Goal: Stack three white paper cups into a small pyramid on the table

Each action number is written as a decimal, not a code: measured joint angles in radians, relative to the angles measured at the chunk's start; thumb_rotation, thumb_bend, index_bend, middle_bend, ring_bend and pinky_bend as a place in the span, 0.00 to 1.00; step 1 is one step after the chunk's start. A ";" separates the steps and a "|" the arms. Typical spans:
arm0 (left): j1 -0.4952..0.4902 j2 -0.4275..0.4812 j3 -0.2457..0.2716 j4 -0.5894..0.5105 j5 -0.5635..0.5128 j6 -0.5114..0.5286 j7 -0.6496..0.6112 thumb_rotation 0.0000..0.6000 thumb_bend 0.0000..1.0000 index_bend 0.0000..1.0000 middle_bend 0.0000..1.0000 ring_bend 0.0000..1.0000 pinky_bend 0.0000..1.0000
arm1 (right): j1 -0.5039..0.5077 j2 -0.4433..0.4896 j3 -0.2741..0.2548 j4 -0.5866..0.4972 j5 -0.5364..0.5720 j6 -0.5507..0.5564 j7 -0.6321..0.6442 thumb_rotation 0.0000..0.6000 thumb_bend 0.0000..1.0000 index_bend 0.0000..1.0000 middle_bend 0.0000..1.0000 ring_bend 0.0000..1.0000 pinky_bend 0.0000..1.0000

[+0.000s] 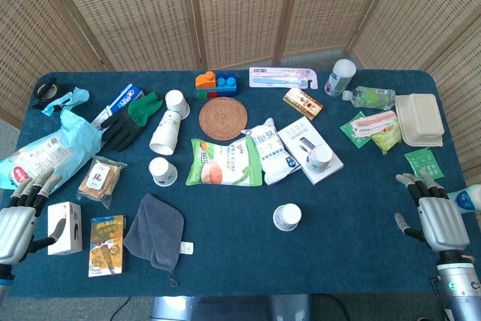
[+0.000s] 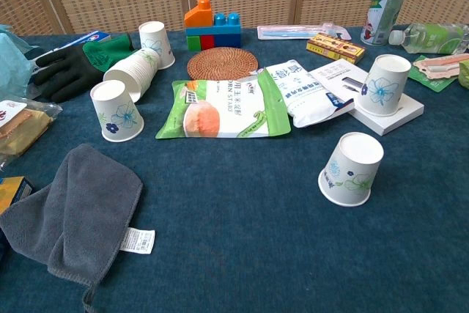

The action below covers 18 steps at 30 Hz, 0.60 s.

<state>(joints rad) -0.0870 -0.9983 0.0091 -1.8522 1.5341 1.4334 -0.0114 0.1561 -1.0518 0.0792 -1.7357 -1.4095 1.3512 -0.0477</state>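
Note:
Several white paper cups with a blue flower print stand upside down on the blue table. One cup (image 1: 287, 216) (image 2: 352, 169) is nearest the front, right of centre. Another (image 1: 163, 171) (image 2: 117, 111) stands at the left, and a third (image 1: 320, 158) (image 2: 384, 84) sits on a white box (image 1: 309, 149). A fourth cup (image 1: 176, 102) (image 2: 157, 43) stands further back, beside a stack of cups lying on its side (image 1: 164, 134) (image 2: 132, 70). My left hand (image 1: 19, 219) hovers at the front left edge and my right hand (image 1: 436, 216) at the front right. Both are empty with fingers apart, far from the cups.
A grey cloth (image 2: 73, 214) lies front left. A green bag of corn starch, white packets (image 1: 270, 152), a woven coaster (image 1: 223, 118) and toy blocks (image 2: 212, 23) fill the middle. Black-green gloves (image 1: 128, 122), small boxes (image 1: 105, 242), bottles (image 1: 340, 77) and a takeaway box (image 1: 418, 119) line the sides.

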 measured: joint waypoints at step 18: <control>-0.057 0.049 0.001 -0.054 -0.002 -0.098 0.060 1.00 0.47 0.00 0.00 0.00 0.03 | -0.013 0.007 -0.006 0.006 -0.017 0.014 0.059 1.00 0.38 0.17 0.20 0.04 0.19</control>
<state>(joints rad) -0.1442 -0.9498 0.0102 -1.9063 1.5326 1.3359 0.0487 0.1436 -1.0446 0.0729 -1.7296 -1.4269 1.3647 0.0110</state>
